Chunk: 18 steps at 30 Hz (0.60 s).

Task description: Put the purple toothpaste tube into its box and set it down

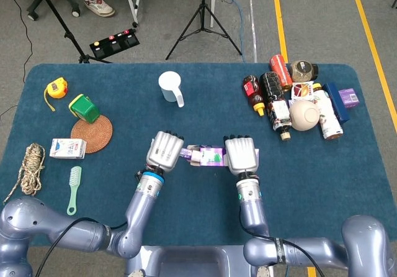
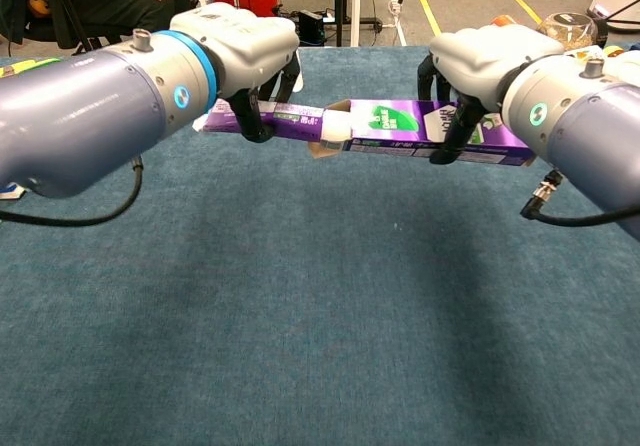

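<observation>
The purple toothpaste tube (image 2: 275, 118) is held level above the desk (image 1: 198, 103), near its middle, with its white cap (image 2: 337, 124) pushed just inside the open end of the purple box (image 2: 430, 128). The tube is gripped from above by the left hand (image 2: 240, 51), whose fingers (image 2: 252, 121) are clamped around its body. The box is held level by the right hand (image 2: 480, 56), its fingers (image 2: 445, 138) clamped over the top and front face, with the open flaps turned toward the tube. Tube and box are lined up end to end, and both are kept clear of the blue desk surface.

In the head view the two hands are seen side by side, knuckles up, with the short stretch of tube (image 1: 186, 153) and box mouth (image 1: 208, 156) showing between the left hand (image 1: 165, 151) and the right hand (image 1: 242, 155).

Further back, a white pitcher (image 1: 170, 88) is stood upright. To the left, a green container (image 1: 85, 108) is set on a round woven coaster (image 1: 93, 135), with a yellow tape measure (image 1: 56, 89) beyond it, a small white carton (image 1: 67, 148), a green brush (image 1: 74, 189) and a coil of rope (image 1: 31, 167) nearer the edge. At the far right, a cluster of bottles and packets (image 1: 298, 97) is gathered.
</observation>
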Available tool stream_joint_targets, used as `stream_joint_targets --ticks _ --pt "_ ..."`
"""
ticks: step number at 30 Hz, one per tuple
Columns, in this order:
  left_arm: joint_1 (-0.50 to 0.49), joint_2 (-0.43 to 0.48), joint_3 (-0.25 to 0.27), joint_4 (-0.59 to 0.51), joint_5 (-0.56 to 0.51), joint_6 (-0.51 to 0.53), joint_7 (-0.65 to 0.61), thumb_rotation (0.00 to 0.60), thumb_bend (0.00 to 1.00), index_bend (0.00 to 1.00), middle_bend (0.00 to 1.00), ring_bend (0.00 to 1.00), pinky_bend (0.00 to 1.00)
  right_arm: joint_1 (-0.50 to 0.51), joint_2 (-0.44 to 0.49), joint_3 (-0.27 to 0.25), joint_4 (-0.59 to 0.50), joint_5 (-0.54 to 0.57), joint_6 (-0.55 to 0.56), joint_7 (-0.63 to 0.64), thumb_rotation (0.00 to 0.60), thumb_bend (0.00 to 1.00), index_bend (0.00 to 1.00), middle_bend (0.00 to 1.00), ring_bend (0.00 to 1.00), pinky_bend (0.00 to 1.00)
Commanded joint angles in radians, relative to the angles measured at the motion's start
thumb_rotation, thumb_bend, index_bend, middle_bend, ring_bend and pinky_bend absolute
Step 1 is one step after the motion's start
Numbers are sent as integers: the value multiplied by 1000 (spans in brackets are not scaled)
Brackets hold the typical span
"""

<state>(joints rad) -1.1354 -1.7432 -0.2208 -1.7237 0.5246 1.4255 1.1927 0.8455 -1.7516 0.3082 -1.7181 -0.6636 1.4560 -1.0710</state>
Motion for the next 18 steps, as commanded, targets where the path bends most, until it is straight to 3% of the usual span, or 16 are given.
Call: stream_joint_targets --ticks 1,18 --pt "-9 -50 -11 23 6 50 37 600 358 585 496 436 696 1 -1 9 -4 11 6 -5 600 490 611 701 739 780" --pt "-4 -184 -28 120 117 120 69 600 337 585 496 436 700 1 18 33 -39 52 -6 25 600 491 611 702 738 780"
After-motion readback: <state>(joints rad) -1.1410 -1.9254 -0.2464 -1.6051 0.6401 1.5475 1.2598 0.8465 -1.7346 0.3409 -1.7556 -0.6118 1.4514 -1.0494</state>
